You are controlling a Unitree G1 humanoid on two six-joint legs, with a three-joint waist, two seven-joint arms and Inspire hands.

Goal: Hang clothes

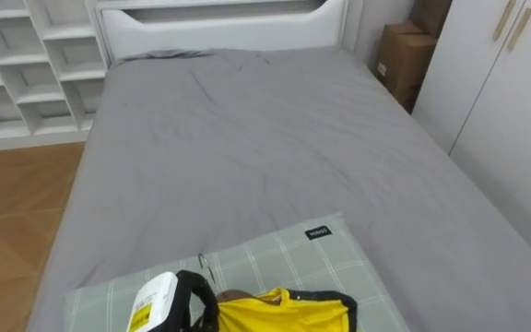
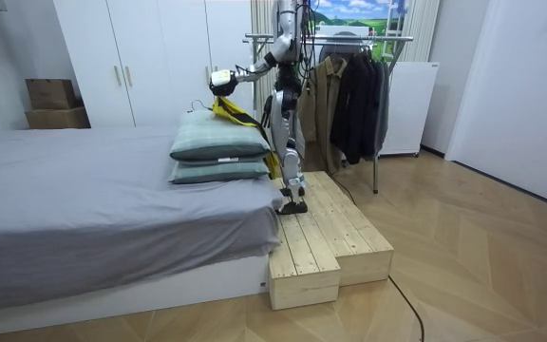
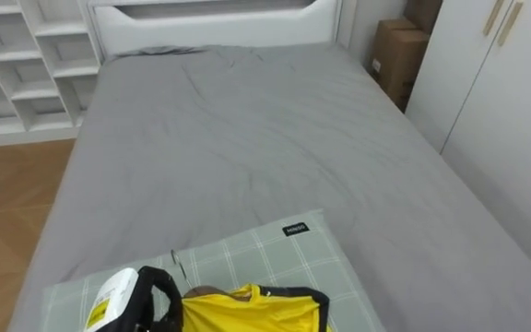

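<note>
Yellow with black trim, the shirt is sitting at the bottom edge of the left eye view, bunched on a hanger whose thin metal hook is poking up just beside the left hand. That hand is showing its back at the lower left of the frame and is closing round the shirt at its collar end. It is holding the shirt just above a green checked pillow, which is lying on the grey bed.

In the room view the robot is standing upright on a wooden platform in the centre of the frame, with a clothes rack of dark coats behind it. Its left arm is reaching out level toward the frame's left over two stacked pillows, the shirt trailing down from the hand. The right hand is hanging low in front of the hip; I cannot tell its grip.
</note>
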